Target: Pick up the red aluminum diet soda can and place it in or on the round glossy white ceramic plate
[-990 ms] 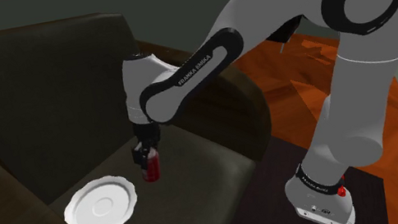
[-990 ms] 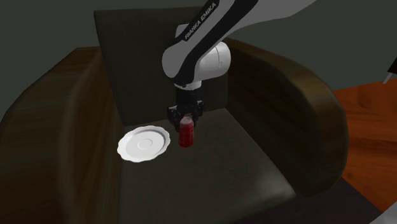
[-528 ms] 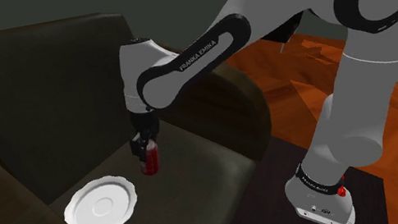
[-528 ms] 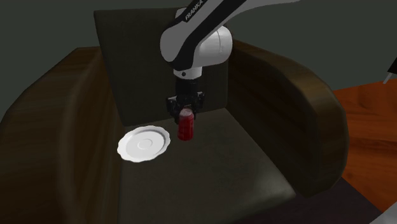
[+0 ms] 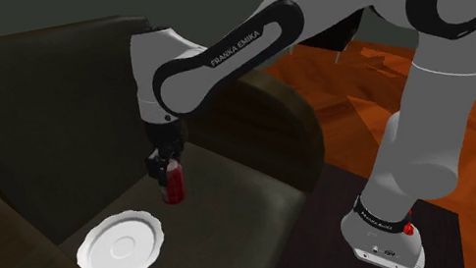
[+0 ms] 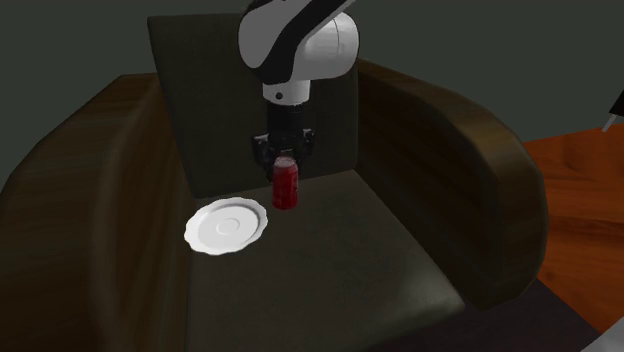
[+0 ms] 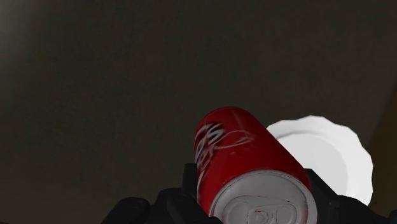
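- Gripping the red soda can point(image 5: 173, 184) by its upper end, the black gripper point(image 5: 164, 162) points straight down from the white arm point(image 5: 224, 61).
- In the wrist view both fingers point(image 7: 170, 205) press against the can point(image 7: 245, 159) on either side of its silver top, so the hand is clamped on it.
- The can point(image 6: 285, 187) hangs upright over the dark seat cushion point(image 6: 340, 265) of an armchair, its base apparently clear of the cushion.
- The round white plate point(image 6: 228, 226) lies flat on the same cushion, near the can on the second exterior view's left, not touching it.
- In the shoulder view the plate point(image 5: 123, 247) sits below and left of the can.
- Reddish wooden floor point(image 5: 367, 86) shows beyond the armrest point(image 5: 282, 111).
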`<control>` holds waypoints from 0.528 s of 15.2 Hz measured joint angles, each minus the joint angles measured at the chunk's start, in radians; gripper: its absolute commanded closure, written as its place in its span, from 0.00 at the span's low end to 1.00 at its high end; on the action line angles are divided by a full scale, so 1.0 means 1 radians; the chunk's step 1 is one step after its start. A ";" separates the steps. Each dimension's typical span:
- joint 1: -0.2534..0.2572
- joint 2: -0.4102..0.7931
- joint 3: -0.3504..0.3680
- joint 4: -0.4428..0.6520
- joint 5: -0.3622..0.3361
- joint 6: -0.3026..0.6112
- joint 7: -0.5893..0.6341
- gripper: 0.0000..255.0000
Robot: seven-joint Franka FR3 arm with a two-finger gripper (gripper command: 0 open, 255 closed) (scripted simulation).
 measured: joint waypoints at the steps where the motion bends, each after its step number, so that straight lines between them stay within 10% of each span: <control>1: 0.011 0.014 0.006 0.023 -0.007 -0.008 0.020 1.00; 8: 0.109 0.218 0.032 0.320 -0.091 -0.099 0.175 1.00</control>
